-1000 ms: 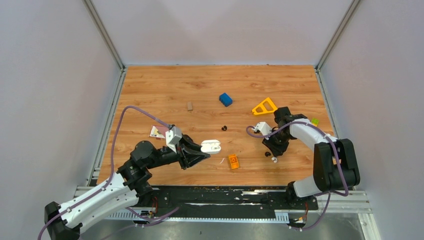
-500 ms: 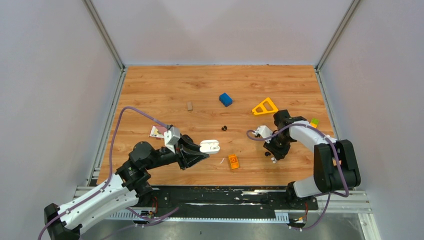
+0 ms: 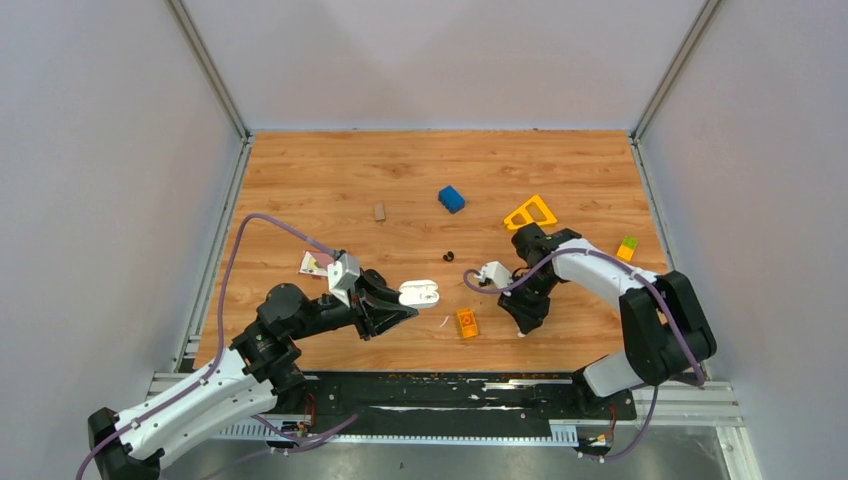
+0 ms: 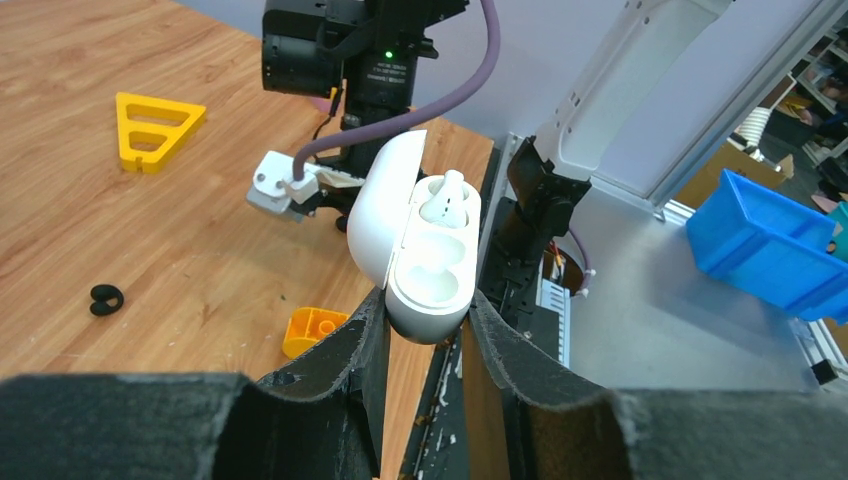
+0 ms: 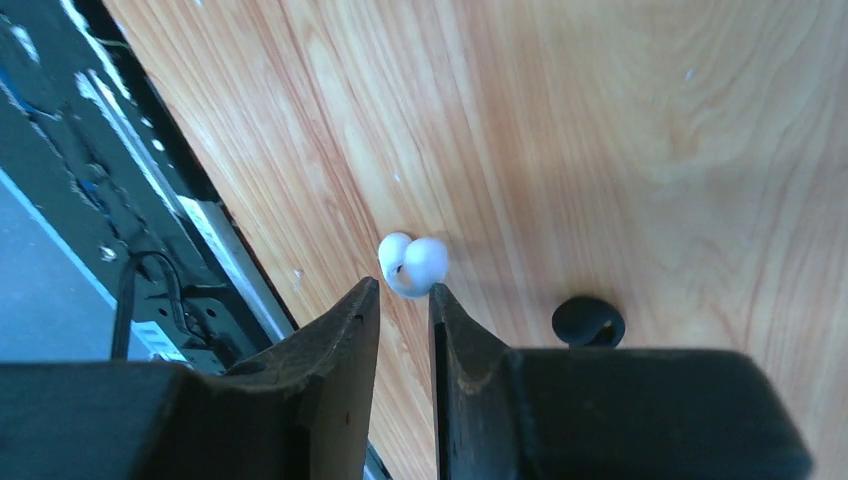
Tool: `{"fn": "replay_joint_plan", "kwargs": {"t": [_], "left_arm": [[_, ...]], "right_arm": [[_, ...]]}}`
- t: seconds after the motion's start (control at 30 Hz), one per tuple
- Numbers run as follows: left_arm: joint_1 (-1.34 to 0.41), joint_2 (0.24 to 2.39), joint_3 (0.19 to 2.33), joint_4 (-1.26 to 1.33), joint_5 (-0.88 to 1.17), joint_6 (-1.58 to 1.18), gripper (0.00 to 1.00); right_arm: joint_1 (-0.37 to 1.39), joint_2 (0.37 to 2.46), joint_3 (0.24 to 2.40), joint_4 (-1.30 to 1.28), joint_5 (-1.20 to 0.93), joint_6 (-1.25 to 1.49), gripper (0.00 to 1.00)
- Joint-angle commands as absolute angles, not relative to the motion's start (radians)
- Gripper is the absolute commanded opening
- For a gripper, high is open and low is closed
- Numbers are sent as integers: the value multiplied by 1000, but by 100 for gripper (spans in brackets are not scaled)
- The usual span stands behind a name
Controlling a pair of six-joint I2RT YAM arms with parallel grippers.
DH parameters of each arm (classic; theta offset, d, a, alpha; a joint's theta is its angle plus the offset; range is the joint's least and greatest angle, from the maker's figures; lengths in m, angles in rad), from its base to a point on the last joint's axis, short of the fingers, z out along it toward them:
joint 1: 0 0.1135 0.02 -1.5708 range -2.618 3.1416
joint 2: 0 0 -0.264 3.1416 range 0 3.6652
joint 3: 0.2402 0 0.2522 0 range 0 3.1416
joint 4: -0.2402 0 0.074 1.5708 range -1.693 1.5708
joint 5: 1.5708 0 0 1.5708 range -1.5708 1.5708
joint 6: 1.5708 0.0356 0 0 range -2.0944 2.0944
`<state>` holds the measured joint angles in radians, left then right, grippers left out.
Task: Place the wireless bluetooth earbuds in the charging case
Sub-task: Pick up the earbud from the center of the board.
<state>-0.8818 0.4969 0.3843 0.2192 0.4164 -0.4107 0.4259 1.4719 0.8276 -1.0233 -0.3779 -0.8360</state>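
- left tool (image 4: 425, 305) is clamping the charging case (image 4: 428, 255) low on its body, holding it off the table (image 4: 150, 250), lid standing open
- one earbud (image 4: 445, 195) is already sitting in its well, other well showing empty
- right tool (image 5: 402, 288) is pinching the second earbud (image 5: 413, 265) at its very tips, low over the table
- step in hand is looking like bringing it toward the case; next move is calling for letting it go on the table, short of the case

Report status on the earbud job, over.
Left gripper shut on open charging case, one earbud seated. Right gripper pinching second earbud, short of case. Orange block on table between arms.
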Motion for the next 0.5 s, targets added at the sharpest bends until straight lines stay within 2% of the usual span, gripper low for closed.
{"fn": "replay_joint_plan", "kwargs": {"t": [0.0, 0.27, 0.47], "left_arm": [[-882, 482, 436, 214, 415, -409, 0], [-882, 445, 431, 184, 398, -400, 0], [-882, 448, 440, 178, 396, -394, 0]], "right_arm": [[443, 1499, 901, -1081, -486, -813, 25], [443, 1358, 880, -1134, -420, -938, 28], [449, 1224, 837, -1103, -452, -1058, 28]]}}
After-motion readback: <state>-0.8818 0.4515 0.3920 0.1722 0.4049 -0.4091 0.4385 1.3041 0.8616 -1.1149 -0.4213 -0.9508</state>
